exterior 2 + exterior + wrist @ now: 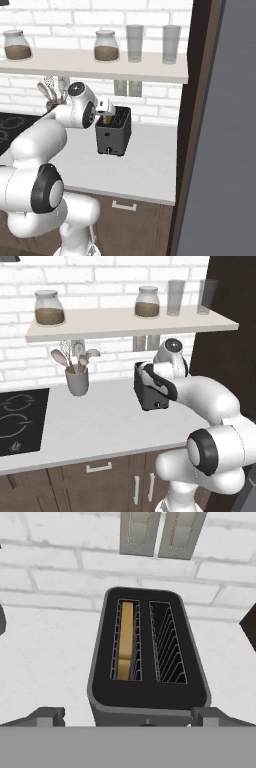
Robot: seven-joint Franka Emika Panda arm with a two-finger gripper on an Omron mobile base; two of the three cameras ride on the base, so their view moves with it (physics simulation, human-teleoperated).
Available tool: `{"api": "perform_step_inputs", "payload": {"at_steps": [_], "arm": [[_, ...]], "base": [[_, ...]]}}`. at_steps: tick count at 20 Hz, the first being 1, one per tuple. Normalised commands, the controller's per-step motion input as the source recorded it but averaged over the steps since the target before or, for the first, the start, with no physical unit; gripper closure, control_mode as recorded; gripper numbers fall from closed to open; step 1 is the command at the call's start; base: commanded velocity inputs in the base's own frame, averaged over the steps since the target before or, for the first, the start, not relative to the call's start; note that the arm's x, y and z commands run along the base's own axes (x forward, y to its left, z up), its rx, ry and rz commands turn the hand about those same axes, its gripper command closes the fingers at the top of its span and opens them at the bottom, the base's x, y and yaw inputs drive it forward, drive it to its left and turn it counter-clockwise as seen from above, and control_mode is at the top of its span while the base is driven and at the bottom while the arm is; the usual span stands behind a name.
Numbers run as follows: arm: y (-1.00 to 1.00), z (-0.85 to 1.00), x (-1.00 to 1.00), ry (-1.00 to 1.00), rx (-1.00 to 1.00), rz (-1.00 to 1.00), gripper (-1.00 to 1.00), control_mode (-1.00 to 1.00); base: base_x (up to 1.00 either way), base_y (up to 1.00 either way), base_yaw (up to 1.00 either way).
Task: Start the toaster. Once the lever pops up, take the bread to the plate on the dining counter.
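Gripper [127, 716] above the toaster [147, 657]
Its fingers are spread wide, straddling the front; bread [126, 639] sits in 1 slot, awaiting start.

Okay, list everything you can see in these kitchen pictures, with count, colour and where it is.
toaster: 1, dark grey, on the worktop by the brick wall
bread: 1, tan, in the toaster's left slot as the hand view shows it
utensil cup: 1, grey, left of the toaster, holding spoons
jars: 2, clear with brown contents, on the shelf
glasses: 2, clear, shelf's right end
hob: 1, black, worktop's left
outlets: 2, grey, on the wall behind the toaster
gripper: 1, dark tips, open, above the toaster's front
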Motion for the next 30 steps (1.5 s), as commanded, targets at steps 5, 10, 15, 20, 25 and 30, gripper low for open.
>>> {"api": "perform_step_inputs", "payload": {"at_steps": [5,10,15,20,25,30], "arm": [[0.0,-0.09,0.2,0.11,0.0,0.0,-1.0,-1.0],[0.0,-0.18,0.05,0.07,0.0,0.0,-1.0,-1.0],[0.0,-0.27,0.02,0.0,0.0,0.0,-1.0,-1.0],[0.0,-0.13,0.19,0.0,0.0,0.0,-1.0,-1.0],[0.0,-0.07,0.33,0.0,0.0,0.0,-1.0,-1.0],[0.0,-0.01,0.46,0.0,0.0,0.0,-1.0,-1.0]], "base": [[0.0,0.0,0.0],[0.0,0.0,0.0],[0.0,0.0,0.0],[0.0,0.0,0.0],[0.0,0.0,0.0],[0.0,0.0,0.0]]}}
